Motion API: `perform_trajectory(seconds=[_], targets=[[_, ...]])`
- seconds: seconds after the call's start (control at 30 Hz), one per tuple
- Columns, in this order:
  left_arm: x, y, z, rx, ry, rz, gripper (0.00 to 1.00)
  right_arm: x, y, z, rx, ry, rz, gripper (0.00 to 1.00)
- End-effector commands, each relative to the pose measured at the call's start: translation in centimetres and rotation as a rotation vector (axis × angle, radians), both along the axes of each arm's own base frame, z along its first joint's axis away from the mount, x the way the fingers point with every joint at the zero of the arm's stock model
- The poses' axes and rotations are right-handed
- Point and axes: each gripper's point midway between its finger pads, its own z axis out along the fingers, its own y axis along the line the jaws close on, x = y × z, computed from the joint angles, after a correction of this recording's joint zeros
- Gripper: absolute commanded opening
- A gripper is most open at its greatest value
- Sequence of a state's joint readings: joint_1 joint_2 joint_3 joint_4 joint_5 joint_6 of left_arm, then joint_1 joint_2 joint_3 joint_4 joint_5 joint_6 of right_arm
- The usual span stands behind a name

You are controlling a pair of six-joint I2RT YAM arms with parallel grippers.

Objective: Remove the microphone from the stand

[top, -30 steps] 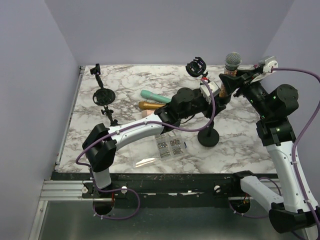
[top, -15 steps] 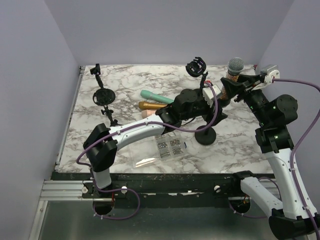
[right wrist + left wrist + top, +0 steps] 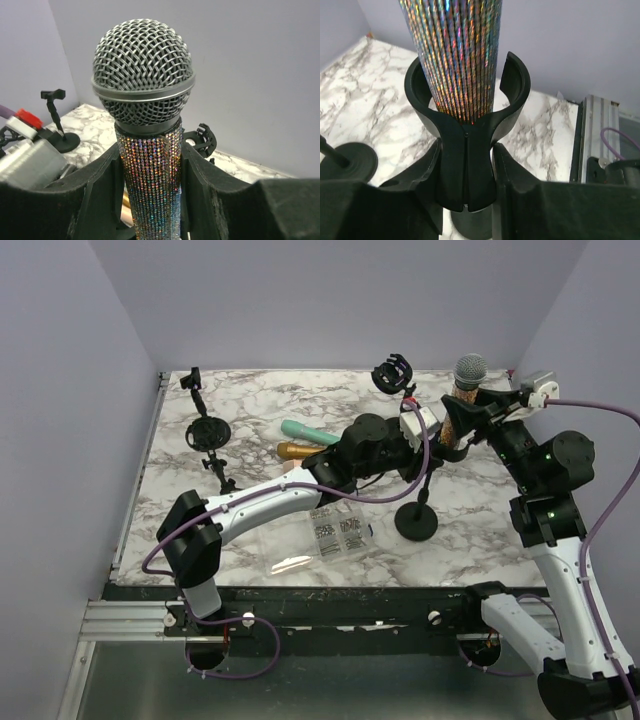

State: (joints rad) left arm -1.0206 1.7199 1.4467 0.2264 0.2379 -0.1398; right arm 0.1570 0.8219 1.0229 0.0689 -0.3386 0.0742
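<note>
The microphone point(image 3: 469, 371) has a silver mesh head and a glittery handle point(image 3: 150, 170), and it stands upright at the table's right. The handle's lower end point(image 3: 455, 55) sits inside the black C-shaped clip point(image 3: 465, 145) of the stand, whose round base point(image 3: 416, 521) rests on the marble. My right gripper point(image 3: 150, 192) is shut on the handle just below the head, with a finger point(image 3: 97, 185) pressed on each side. Under the ring, my left gripper point(image 3: 466, 187) is shut on the clip's stem.
A second stand with an empty clip point(image 3: 392, 373) is close behind. Two small stands point(image 3: 207, 430) are at the left. Teal point(image 3: 305, 429) and gold point(image 3: 300, 451) microphones lie mid-table, with a clear plastic box point(image 3: 340, 532) in front of them. Walls close in left and right.
The left gripper closed on the clip stem. The right arm barely moved the microphone. The stand's base slid a little nearer.
</note>
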Motion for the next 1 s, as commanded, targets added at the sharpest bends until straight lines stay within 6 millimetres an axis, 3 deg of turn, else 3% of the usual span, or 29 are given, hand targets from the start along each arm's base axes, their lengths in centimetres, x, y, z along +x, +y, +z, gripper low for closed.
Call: perform_trajectory(seconds=[0.0,0.23,0.4,0.53,0.57,0.63,0.7,0.83,0.97], targets=[[-0.5,0.2,0.7,0.034,0.011,-0.032,0.00,-1.6,-0.6,4.5,0.023,-0.160,-0.020,0.01],[-0.6,0.2,-0.7,0.043,0.026,-0.032,0.00,-2.2,-0.9,6.8,0.029,-0.199,-0.031,0.01],[-0.6,-0.1,-1.7,0.055,0.044,-0.038,0.00,-2.4,-1.1,9.9,0.048,-0.241,-0.042,0.01],[-0.6,-0.2,-2.1,0.052,0.066,-0.037,0.00,-2.1,-3.3,12.6,0.120,-0.233,-0.157,0.01],[-0.6,-0.3,-2.0,0.050,0.078,-0.035,0.05,-1.8,-4.3,12.7,0.153,-0.211,-0.210,0.01],[-0.2,-0.3,-1.8,0.054,0.112,-0.004,0.43,-1.2,-6.9,12.2,0.215,-0.164,-0.352,0.01],[-0.1,-0.3,-1.6,0.057,0.139,0.007,0.61,-0.9,-9.4,10.6,0.259,-0.109,-0.491,0.01],[-1.1,-0.3,-0.3,0.039,0.168,-0.035,0.77,-0.8,-12.9,6.9,0.293,-0.029,-0.698,0.01],[-2.4,-0.1,1.4,0.017,0.192,-0.083,0.84,-0.7,-13.9,4.2,0.277,0.029,-0.761,0.01]])
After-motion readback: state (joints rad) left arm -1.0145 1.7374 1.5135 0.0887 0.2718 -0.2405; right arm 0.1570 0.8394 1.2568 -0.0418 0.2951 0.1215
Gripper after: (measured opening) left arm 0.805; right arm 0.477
